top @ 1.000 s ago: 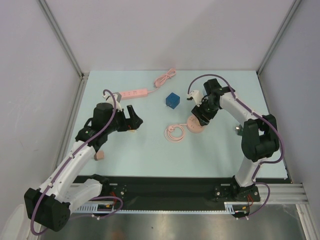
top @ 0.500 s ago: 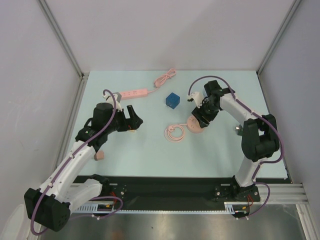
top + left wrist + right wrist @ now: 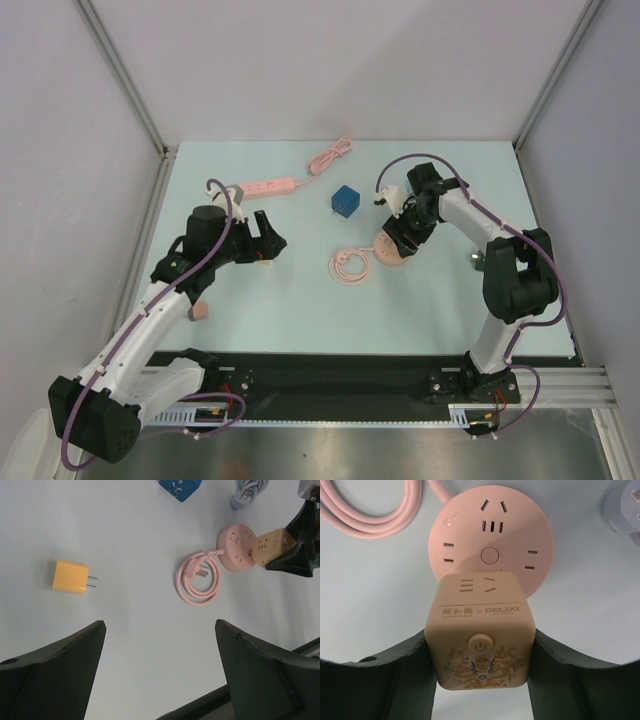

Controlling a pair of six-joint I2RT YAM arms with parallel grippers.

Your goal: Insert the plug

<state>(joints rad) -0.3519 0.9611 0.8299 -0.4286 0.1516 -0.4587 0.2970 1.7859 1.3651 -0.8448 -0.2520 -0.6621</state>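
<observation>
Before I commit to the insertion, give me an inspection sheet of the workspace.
Surface: pale blue table, flat.
Job's things: beige cube adapter over round pink socket edge; seating unclear.
Clutter: orange charger, blue cube, pink power strip, small pink block.
Grippers: right gripper shut on the adapter; left gripper open, above the charger.
Cables: coiled pink cord beside the socket; strip's cord at the back.
Surroundings: white walls, metal posts.

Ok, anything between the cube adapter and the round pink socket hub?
Nothing visible. The right claw holds the cube adapter at the edge of the round pink socket hub; its coiled cable lies to one side.
</observation>
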